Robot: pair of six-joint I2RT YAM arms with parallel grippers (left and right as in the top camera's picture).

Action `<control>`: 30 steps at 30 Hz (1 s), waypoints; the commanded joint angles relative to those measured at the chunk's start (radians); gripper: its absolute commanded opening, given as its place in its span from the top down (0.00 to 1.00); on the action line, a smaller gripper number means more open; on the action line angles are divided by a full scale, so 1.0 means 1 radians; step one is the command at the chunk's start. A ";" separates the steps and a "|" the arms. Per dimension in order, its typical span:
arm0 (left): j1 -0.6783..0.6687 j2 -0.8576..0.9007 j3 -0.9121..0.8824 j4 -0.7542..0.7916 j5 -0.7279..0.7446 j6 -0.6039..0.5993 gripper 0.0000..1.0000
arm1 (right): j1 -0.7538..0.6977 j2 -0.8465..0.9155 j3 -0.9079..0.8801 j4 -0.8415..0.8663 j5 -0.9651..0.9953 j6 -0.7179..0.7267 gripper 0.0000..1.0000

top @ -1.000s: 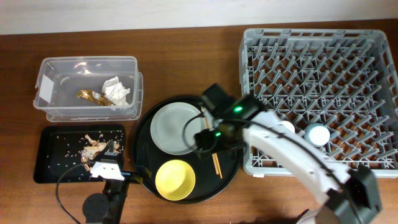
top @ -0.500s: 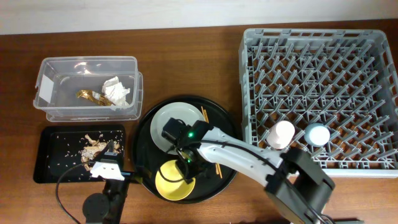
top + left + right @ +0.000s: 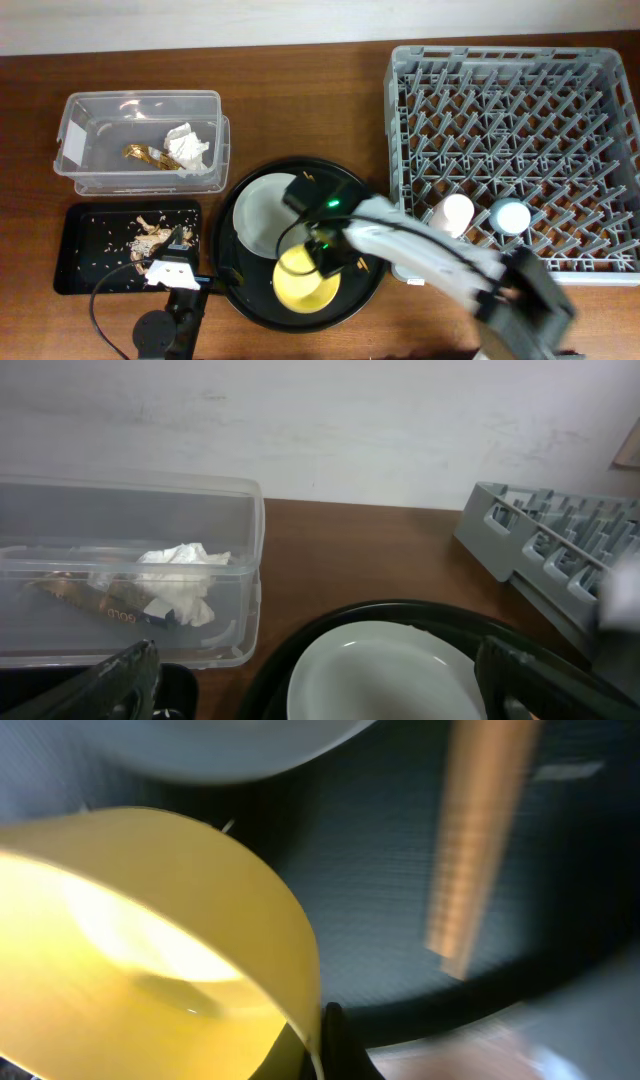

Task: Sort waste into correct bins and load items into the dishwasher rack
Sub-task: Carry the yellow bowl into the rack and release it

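Observation:
My right gripper [image 3: 325, 258] is shut on the rim of the yellow bowl [image 3: 303, 282] on the round black tray [image 3: 236, 285]. In the right wrist view the bowl's wall [image 3: 150, 950] runs between the fingertips of the right gripper [image 3: 320, 1045]. The brown chopsticks [image 3: 480, 850] lie blurred beside it on the tray. The grey-green plate [image 3: 262, 212] sits at the tray's back left. My left gripper [image 3: 170, 262] hangs open near the black bin tray [image 3: 90, 275]; its fingers [image 3: 125, 675] flank the plate [image 3: 385, 675]. The grey rack [image 3: 515, 100] holds a pink cup [image 3: 456, 215] and a blue cup [image 3: 511, 215].
The clear tub [image 3: 95, 115] at the back left holds the white tissue [image 3: 188, 146] and gold wrapper [image 3: 145, 154]. Beige food scraps [image 3: 150, 236] lie in the shallow black bin tray. The rack's near corner [image 3: 560, 550] rises right of the plate.
My right arm moved down onto the yellow bowl and its jaws closed on the rim. The bowl has shifted a little to the right. The left arm has not moved.

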 commanded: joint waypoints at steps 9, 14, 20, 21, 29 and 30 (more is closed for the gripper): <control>0.008 -0.008 -0.004 -0.001 0.014 0.016 0.01 | -0.530 -0.535 0.024 -0.042 0.835 0.046 0.96; 0.008 -0.008 -0.004 -0.001 0.014 0.016 0.01 | -0.712 -0.447 0.024 0.084 0.911 0.118 0.96; 0.008 -0.008 -0.004 -0.001 0.014 0.016 0.01 | -0.716 -0.208 0.024 0.247 1.181 0.004 0.96; 0.008 -0.008 -0.004 -0.001 0.014 0.016 0.01 | -0.716 -0.176 0.024 0.258 1.183 -0.013 0.96; 0.008 -0.008 -0.004 -0.001 0.014 0.016 0.01 | -0.672 0.049 0.024 0.256 1.288 -0.018 0.96; 0.008 -0.008 -0.004 -0.001 0.014 0.016 0.01 | -0.656 0.051 0.024 0.253 1.287 -0.018 0.96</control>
